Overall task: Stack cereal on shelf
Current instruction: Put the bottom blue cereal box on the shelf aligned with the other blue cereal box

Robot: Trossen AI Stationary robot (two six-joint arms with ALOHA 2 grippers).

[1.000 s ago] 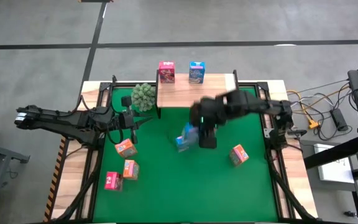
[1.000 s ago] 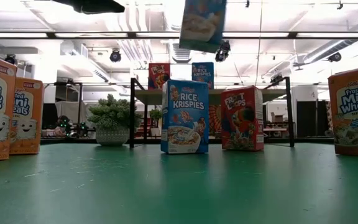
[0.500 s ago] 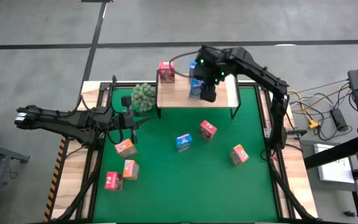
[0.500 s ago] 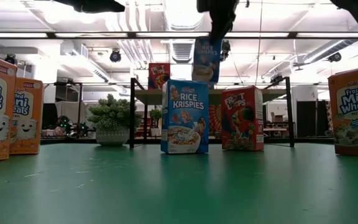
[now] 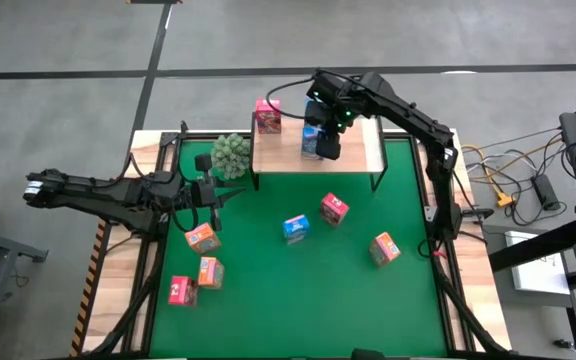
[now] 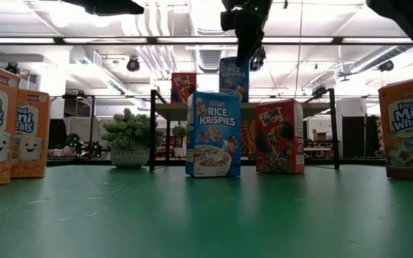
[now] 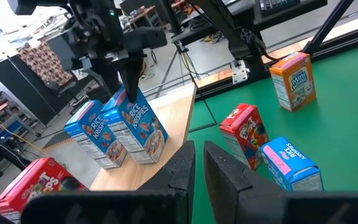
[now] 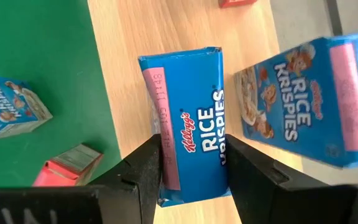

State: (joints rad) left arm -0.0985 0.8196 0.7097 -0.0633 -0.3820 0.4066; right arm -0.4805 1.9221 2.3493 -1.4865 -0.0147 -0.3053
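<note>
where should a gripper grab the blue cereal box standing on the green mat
Probably from straight above, fingers on the two narrow sides near the top of the blue box. It stands upright on the mat, and the red box stands apart on one side, so a top-down approach looks the least crowded.

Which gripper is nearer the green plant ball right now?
Left. The left gripper sits just in front of the plant ball; the right gripper is over the shelf, holding a blue box.

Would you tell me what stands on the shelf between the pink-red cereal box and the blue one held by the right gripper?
Nothing: in the high view, bare shelf board separates the pink-red box from the blue box in the right gripper.
</note>
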